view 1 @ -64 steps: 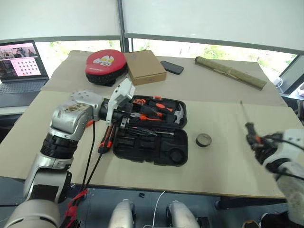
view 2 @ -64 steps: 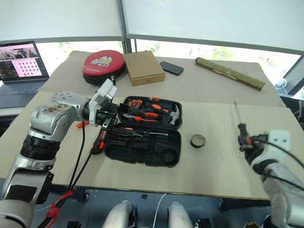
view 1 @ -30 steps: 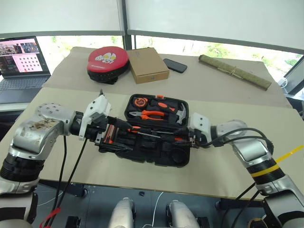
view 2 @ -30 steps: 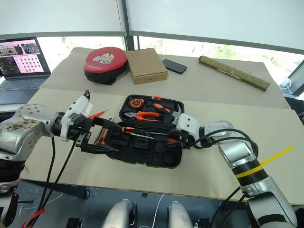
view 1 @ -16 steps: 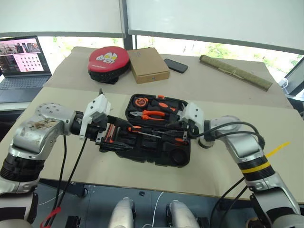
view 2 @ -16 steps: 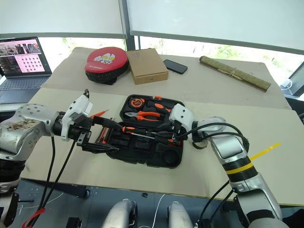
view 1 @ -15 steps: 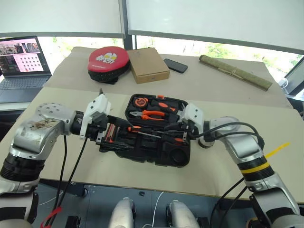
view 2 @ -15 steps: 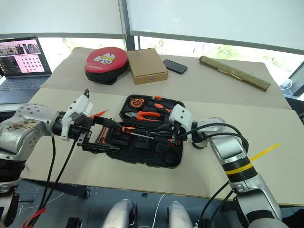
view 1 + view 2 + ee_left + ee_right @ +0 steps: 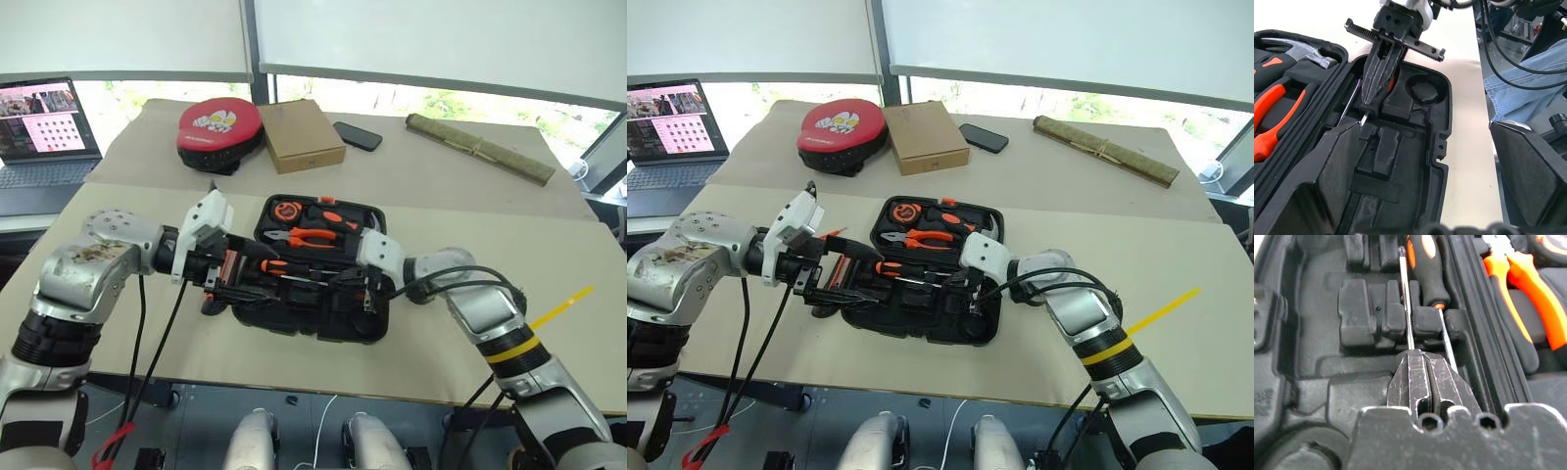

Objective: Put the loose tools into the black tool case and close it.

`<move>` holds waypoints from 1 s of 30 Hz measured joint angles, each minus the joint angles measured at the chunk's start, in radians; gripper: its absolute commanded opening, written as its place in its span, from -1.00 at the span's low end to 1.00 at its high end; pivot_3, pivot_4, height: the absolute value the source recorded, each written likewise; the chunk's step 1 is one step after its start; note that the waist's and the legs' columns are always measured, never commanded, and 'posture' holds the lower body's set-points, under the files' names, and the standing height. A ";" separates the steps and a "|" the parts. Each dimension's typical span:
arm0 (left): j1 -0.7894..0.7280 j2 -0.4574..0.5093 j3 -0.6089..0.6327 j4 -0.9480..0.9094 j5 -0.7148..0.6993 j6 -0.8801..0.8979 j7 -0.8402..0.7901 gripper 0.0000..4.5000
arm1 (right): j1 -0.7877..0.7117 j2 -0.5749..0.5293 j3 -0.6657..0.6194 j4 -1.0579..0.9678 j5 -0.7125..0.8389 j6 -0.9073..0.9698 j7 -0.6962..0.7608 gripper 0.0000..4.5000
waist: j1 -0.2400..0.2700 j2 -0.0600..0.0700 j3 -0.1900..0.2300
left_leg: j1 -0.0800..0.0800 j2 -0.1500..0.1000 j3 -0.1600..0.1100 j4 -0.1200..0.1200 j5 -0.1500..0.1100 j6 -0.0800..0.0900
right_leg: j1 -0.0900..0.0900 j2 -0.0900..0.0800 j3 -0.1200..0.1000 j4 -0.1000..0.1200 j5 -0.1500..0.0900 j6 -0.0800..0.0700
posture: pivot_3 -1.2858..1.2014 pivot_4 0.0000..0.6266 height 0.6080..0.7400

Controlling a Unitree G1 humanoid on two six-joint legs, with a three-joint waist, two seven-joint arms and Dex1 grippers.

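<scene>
The black tool case (image 9: 323, 279) lies open on the cardboard-covered table (image 9: 460, 225), in front of the robot. Its far half holds orange-handled pliers (image 9: 312, 237), a hammer (image 9: 364, 231) and a tape measure (image 9: 286, 209). In the near half, 1 screwdriver (image 9: 1426, 262) with an orange and black handle lies along the hinge side, and a 2nd, thin shaft (image 9: 1406, 303) runs beside it.

The right gripper (image 9: 366, 294) is down inside the near half of the case, its 2 fingers pressed together on top of the thin shaft's handle, with the shaft coming out from beneath their tips. The left gripper (image 9: 223, 276) sits at the case's left end with its fingers (image 9: 1317, 176) spread wide on either side of the near half; whether they touch the plastic is unclear.

Farther back on the table are a round red-and-black pad (image 9: 217, 125), a brown cardboard box (image 9: 301, 134), a dark phone (image 9: 356, 136) and a rolled bamboo mat (image 9: 477, 147). A laptop (image 9: 47, 127) stands open off the left edge
</scene>
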 measured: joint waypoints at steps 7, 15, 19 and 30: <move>0.001 0.000 0.000 0.016 0.010 -0.024 0.005 1.00 | 0.004 0.001 -0.010 -0.028 0.002 0.028 0.006 -0.99 | -0.001 0.000 0.000 | 0.000 0.000 0.000 0.000 0.000 0.000 | 0.000 0.000 0.000 0.001 0.000 0.000 | 0.03 -0.52 1.00; 0.143 0.030 0.105 -0.024 -0.004 -0.003 0.102 1.00 | -0.041 -0.002 -0.247 -0.167 0.236 0.267 0.008 -0.65 | -0.005 -0.001 0.001 | -0.001 0.001 0.000 0.000 0.000 0.000 | -0.002 0.000 0.000 0.001 0.000 0.000 | 0.03 -0.52 1.00; 0.413 0.089 0.323 -0.074 0.004 0.020 0.183 1.00 | -0.018 -0.075 -0.410 -0.336 0.467 0.442 0.043 -0.10 | -0.017 0.000 0.001 | 0.001 0.001 0.001 -0.004 0.000 0.000 | -0.002 -0.002 0.002 0.001 0.000 -0.001 | 0.03 -0.52 1.00; 0.840 0.093 0.681 0.057 0.110 -0.120 0.233 1.00 | 0.099 -0.198 -0.557 -0.525 0.719 0.555 0.026 0.99 | 0.000 -0.003 0.002 | 0.003 0.002 0.000 -0.005 0.000 -0.002 | -0.001 -0.005 -0.005 -0.001 -0.004 -0.008 | 0.03 -0.52 1.00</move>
